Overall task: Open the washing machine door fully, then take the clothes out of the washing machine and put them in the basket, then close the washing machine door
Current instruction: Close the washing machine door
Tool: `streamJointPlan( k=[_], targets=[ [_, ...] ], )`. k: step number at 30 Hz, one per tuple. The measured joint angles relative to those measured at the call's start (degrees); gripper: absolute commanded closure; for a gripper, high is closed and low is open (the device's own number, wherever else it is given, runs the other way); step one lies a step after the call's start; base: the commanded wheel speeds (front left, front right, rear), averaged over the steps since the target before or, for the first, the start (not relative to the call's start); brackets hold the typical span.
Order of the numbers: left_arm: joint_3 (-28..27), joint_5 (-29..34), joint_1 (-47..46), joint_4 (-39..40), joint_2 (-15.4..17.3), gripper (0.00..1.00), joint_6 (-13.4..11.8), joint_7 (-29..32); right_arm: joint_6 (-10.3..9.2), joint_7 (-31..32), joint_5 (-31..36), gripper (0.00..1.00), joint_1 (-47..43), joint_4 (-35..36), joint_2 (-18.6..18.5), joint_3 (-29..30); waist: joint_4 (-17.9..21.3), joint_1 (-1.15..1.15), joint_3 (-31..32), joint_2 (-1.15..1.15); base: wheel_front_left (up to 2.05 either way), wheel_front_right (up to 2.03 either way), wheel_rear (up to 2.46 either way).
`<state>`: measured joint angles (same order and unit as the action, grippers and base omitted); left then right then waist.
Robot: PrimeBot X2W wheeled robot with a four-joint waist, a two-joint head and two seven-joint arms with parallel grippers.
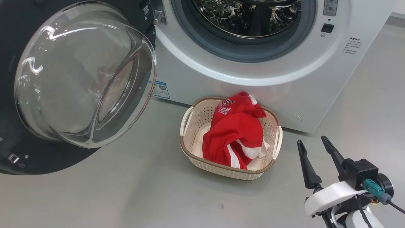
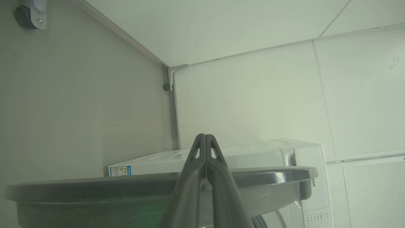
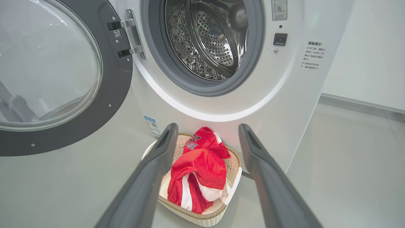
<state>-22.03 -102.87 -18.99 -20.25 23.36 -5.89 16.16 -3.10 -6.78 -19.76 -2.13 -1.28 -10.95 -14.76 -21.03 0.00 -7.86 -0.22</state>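
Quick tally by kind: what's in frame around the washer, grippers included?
White front-loading washing machine: 1
Round black-ringed glass washing machine door, open: 1
Cream perforated plastic basket: 1
Heap of red-and-white jersey clothes in the basket: 1 (garment count unclear)
Dark two-finger grippers: 2 (left gripper shut, right gripper open)
Total: 6

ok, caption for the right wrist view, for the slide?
Open right gripper faces red clothes in the basket; washing machine door open, drum looks empty.
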Motion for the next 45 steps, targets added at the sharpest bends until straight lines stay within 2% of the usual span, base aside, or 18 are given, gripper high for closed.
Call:
streamJointPlan(
  k=[24,33,38,45],
  targets=[
    [1.89,-3.00,-0.34,-4.74,0.47,1.00,5.30,9.62,0.00,-0.01,-0.02,0.00,0.49,-0.04,-0.18,0.24,-0.17,0.00,-0.34,0.00,0.00,0.00,0.00],
    [4.26,-4.02,0.21,-2.87,-0.05,1.00,8.32,14.47,-0.08,-0.09,-0.33,0.00,0.47,-0.21,-0.15,0.67,-0.49,0.00,0.02,0.00,0.00,0.00,0.00],
    [6.42,-4.55,0.91,-0.79,-1.71,1.00,9.76,18.16,-0.08,-0.09,-0.37,0.00,0.48,-0.36,-0.12,0.62,-0.70,0.00,0.39,0.00,0.00,0.00,0.00],
    [7.30,-6.16,3.45,1.79,-2.25,1.00,10.54,21.62,0.00,-0.09,-0.37,0.00,0.49,-0.42,0.30,-0.30,0.19,0.00,0.65,0.00,0.00,0.00,0.00]
  ],
)
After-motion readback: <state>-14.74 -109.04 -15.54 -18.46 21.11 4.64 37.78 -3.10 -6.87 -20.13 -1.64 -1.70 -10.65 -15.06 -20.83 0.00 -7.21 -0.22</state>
